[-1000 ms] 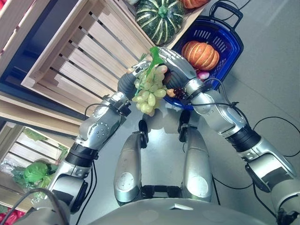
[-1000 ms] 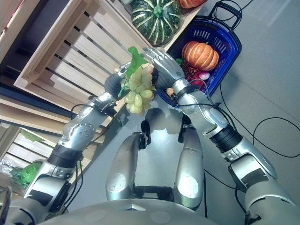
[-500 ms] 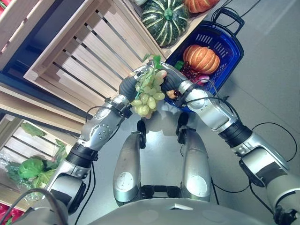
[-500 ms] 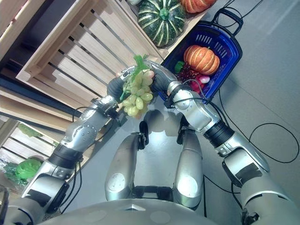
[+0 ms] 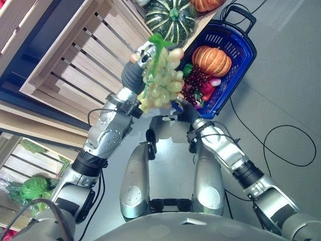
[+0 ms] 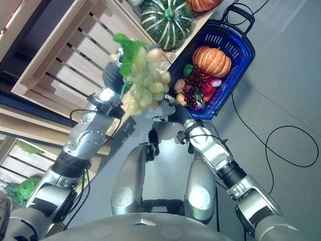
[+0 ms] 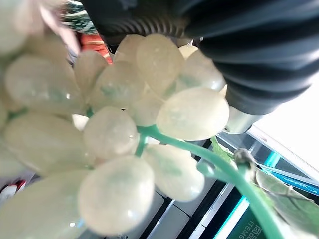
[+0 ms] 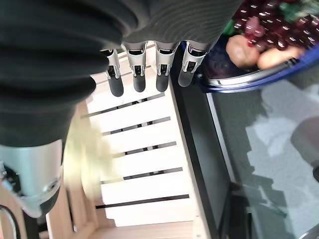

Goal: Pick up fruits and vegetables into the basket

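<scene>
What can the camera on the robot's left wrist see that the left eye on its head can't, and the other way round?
The left wrist view alone shows single pale grapes and their green stem up close. The left eye view alone shows the blue basket holding an orange pumpkin, the striped squash, the wooden crate and the right hand. Both show the green grape bunch at the left hand.

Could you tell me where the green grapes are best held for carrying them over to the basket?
By the stem end at the top. The green grapes hang as a loose cluster beneath the left hand, so holding from above lets them dangle freely; squeezing the berries would probably shed some.
</scene>
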